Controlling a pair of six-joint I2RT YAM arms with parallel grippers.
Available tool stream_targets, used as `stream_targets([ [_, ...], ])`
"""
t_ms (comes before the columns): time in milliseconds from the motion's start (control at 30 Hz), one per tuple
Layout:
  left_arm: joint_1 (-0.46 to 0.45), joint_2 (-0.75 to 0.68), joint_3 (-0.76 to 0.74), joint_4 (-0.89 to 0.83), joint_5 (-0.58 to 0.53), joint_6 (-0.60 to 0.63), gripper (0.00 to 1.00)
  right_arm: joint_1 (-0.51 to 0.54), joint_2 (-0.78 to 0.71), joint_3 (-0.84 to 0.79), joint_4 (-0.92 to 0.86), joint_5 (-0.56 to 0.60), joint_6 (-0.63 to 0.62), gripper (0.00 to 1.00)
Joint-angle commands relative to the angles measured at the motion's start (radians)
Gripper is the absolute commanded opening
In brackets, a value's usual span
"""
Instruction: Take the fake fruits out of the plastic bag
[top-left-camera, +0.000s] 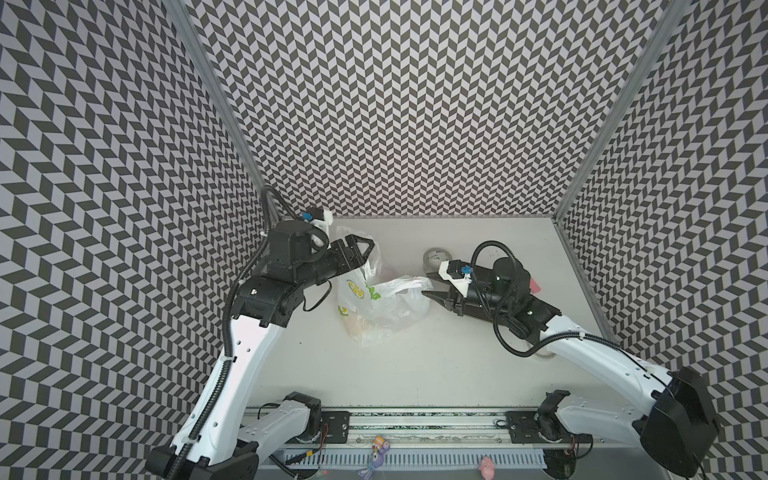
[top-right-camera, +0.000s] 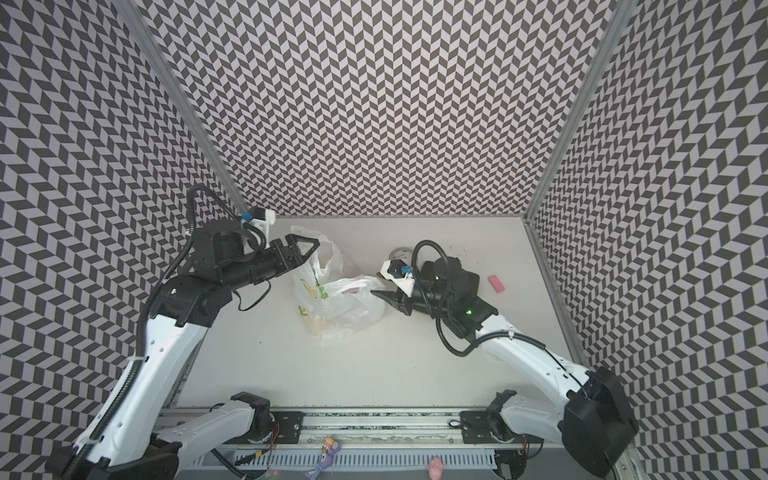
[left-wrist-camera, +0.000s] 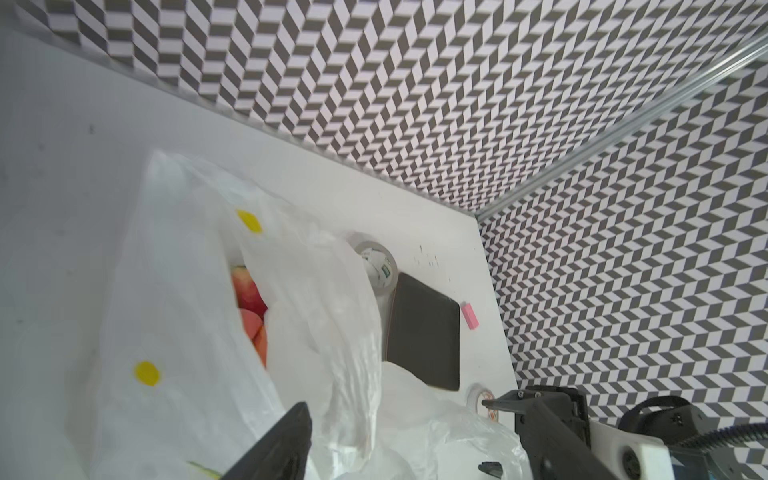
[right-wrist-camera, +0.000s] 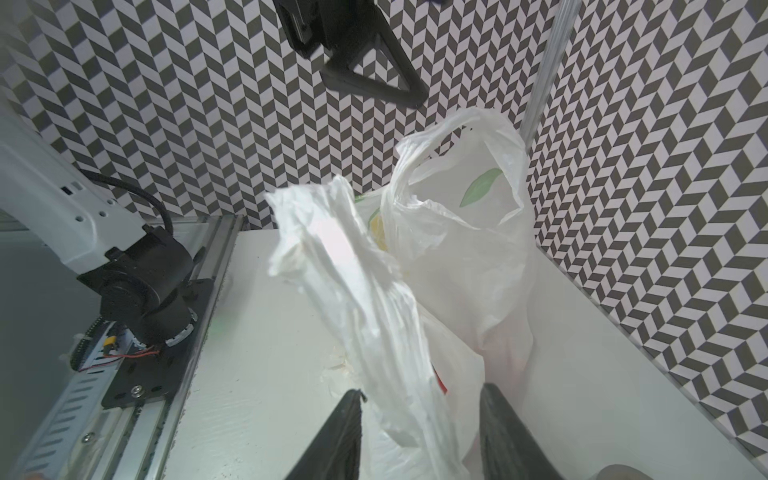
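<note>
The mounting rail (top-left-camera: 415, 430) ran along the near edge of the desk (top-left-camera: 415, 365) and carried both arm bases. On the left, the left end effector (top-left-camera: 365, 253) was positioned over the bag's upright handle loop with its jaws apart. In the left wrist view both fingers showed, lying beside the film, and nothing was clamped. The plastic bag (top-left-camera: 386, 309) sat crumpled on the desk between the two arms. The fake fruits (left-wrist-camera: 249, 303) were inside it, visible as red and orange shapes through the opening. On the right, the right end effector (right-wrist-camera: 422, 390) had its jaws partly apart. The twisted second handle ran between the fingers and was not yet clamped. A tape roll (top-left-camera: 434, 255) lay behind that arm, and a pink block (top-right-camera: 495, 282) lay farther right.
</note>
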Motion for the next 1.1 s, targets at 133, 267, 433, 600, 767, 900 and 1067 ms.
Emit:
stream_targets([
  [133, -0.081, 0.104, 0.091, -0.151, -0.147, -0.023, 0.85, 0.079, -0.022, 0.024, -0.061, 0.02, -0.094, 0.14],
  [267, -0.084, 0.13, 0.088, -0.137, -0.15, -0.007, 0.72, 0.172, -0.066, -0.007, -0.12, 0.081, -0.146, 0.08],
  [433, -0.086, 0.173, 0.079, -0.089, -0.088, 0.005, 0.4, 0.303, -0.1, -0.058, -0.113, 0.163, -0.156, 0.04],
  [600, -0.085, 0.194, 0.082, 0.023, -0.011, -0.027, 0.12, 0.444, -0.074, -0.107, -0.054, 0.247, -0.154, 0.03],
  [767, -0.084, 0.183, 0.016, 0.289, 0.034, -0.172, 0.0, 0.606, 0.024, -0.148, 0.1, 0.32, -0.157, 0.02],
  [900, -0.083, 0.202, -0.04, 0.463, 0.012, -0.261, 0.0, 0.683, 0.116, -0.134, 0.181, 0.329, -0.133, 0.14],
  [1067, -0.078, 0.224, -0.063, 0.578, -0.039, -0.28, 0.1, 0.688, 0.089, -0.079, 0.096, 0.391, -0.04, 0.64],
])
